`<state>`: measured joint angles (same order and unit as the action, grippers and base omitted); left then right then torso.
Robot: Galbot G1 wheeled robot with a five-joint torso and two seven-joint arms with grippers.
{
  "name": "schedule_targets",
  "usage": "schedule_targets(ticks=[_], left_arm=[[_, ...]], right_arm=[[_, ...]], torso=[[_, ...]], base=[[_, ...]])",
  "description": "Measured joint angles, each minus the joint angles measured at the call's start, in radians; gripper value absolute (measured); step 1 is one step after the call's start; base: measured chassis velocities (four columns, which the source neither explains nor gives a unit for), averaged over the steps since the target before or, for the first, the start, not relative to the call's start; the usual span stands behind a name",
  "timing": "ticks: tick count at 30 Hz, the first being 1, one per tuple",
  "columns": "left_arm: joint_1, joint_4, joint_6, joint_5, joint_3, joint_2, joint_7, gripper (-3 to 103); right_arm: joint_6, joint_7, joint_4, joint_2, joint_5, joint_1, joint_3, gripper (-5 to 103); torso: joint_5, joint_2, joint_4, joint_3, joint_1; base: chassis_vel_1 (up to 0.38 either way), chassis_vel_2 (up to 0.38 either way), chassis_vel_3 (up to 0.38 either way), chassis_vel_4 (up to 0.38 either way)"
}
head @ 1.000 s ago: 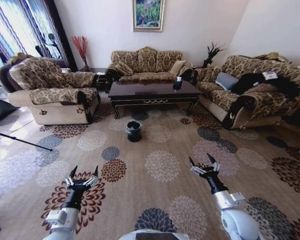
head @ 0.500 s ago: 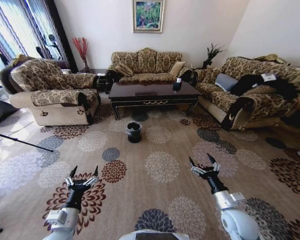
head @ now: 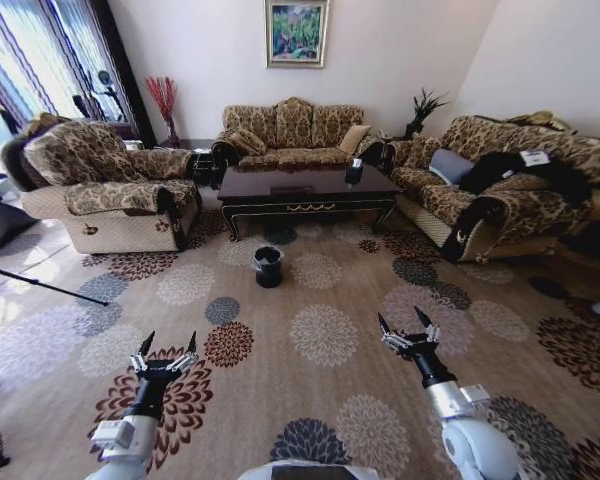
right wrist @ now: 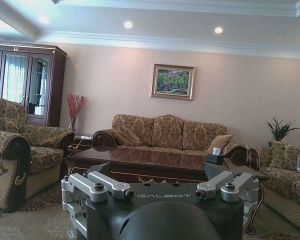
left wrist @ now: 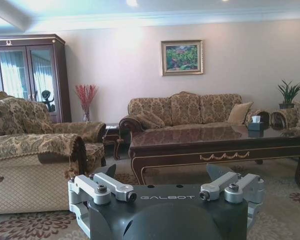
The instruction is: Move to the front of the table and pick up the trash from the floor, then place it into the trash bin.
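The dark brown table stands far ahead in the head view, in front of the back sofa. It also shows in the left wrist view as the table and in the right wrist view as the table. The black trash bin with a clear liner stands on the patterned floor, a little before the table's left half. The trash is too small to make out from here. My left gripper and right gripper hover low over the carpet, both open and holding nothing.
An armchair stands at the left, a sofa behind the table, and another sofa with dark clothing on it at the right. A tissue box sits on the table. A thin black stand leg crosses the floor at far left.
The whole head picture has shifted slightly, so the camera has moved a little. Both arms hold the same pose, and the bin and table stay where they were.
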<state>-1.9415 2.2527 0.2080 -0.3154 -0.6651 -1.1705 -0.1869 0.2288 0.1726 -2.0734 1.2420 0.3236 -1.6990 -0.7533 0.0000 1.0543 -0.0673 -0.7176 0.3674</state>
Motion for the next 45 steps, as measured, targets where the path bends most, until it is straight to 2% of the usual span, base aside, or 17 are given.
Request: schedule_targets(ticks=[14, 21, 45], left_arm=[[0.000, 0.000, 0.000, 0.000, 0.000, 0.000, 0.000, 100], [0.000, 0.000, 0.000, 0.000, 0.000, 0.000, 0.000, 100], [0.000, 0.000, 0.000, 0.000, 0.000, 0.000, 0.000, 100]], right_arm=[[0.000, 0.000, 0.000, 0.000, 0.000, 0.000, 0.000, 100], [0.000, 0.000, 0.000, 0.000, 0.000, 0.000, 0.000, 100], [0.000, 0.000, 0.000, 0.000, 0.000, 0.000, 0.000, 100]], torso=[[0.0000, 0.073, 0.0000, -0.041, 0.033], [0.0000, 0.096, 0.0000, -0.052, 0.044], [0.0000, 0.087, 0.0000, -0.047, 0.041]], base=[[0.000, 0.000, 0.000, 0.000], [0.000, 0.000, 0.000, 0.000], [0.000, 0.000, 0.000, 0.000]])
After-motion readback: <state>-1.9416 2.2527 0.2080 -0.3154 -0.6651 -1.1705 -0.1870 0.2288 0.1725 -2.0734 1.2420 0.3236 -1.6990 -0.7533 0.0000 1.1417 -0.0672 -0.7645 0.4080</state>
